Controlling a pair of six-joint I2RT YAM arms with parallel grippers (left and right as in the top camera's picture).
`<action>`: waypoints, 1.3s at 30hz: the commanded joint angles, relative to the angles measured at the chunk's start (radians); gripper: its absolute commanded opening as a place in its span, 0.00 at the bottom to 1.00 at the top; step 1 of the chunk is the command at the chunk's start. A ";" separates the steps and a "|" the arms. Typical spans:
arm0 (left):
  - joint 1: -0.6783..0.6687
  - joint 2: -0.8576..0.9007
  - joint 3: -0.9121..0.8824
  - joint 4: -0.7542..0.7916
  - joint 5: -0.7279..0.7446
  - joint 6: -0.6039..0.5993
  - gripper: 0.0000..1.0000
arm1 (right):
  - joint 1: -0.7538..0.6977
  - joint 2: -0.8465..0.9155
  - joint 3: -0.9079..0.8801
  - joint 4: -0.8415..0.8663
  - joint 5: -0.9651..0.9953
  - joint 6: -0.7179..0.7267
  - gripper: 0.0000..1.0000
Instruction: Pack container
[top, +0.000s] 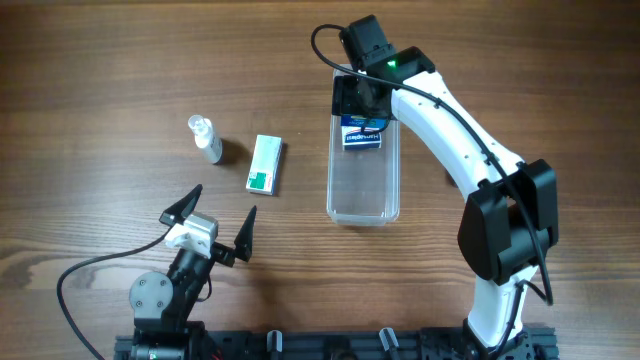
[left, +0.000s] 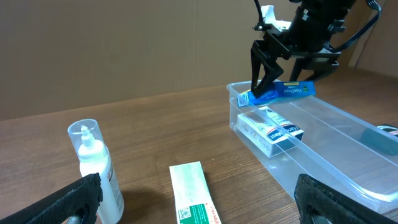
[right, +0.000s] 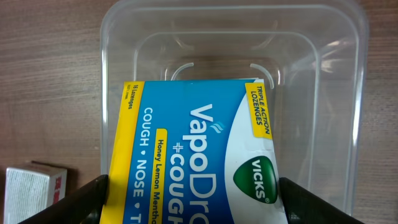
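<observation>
The right end effector (left: 283, 82) was clamped on a blue lozenge box (right: 193, 155), with one finger on each long side, and it held the box flat just above the rim of the container (top: 362, 195). The container stood on the table (top: 100, 80) right of the centre of the overhead frame, its long side running from top to bottom. The box hung over the upper end, and I judge it was carried level so that it could go down between the narrow walls without catching the rim. In the left wrist view another small box (left: 270, 130) already lay inside near that same end. The held one would probably have to land on it or beside it, toward the free lower part. The left end effector (top: 222, 208) waited at the lower left with its fingers wide apart and nothing between them, well away from the container. This seemed sensible, because it left room for the right arm. A green-white box (top: 265, 163) and a small bottle (top: 205, 138) rested on the table left of the container, both not packed yet, so the task looked only partly done.
</observation>
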 joint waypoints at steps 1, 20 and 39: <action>0.008 -0.005 -0.004 -0.001 -0.002 0.008 1.00 | -0.002 0.016 -0.003 0.005 0.046 0.013 0.83; 0.008 -0.003 -0.004 -0.001 -0.002 0.008 1.00 | -0.002 0.027 -0.001 0.021 0.039 -0.013 0.88; 0.008 -0.003 -0.004 -0.001 -0.002 0.008 1.00 | -0.001 -0.193 -0.016 -0.429 -0.028 -0.221 0.04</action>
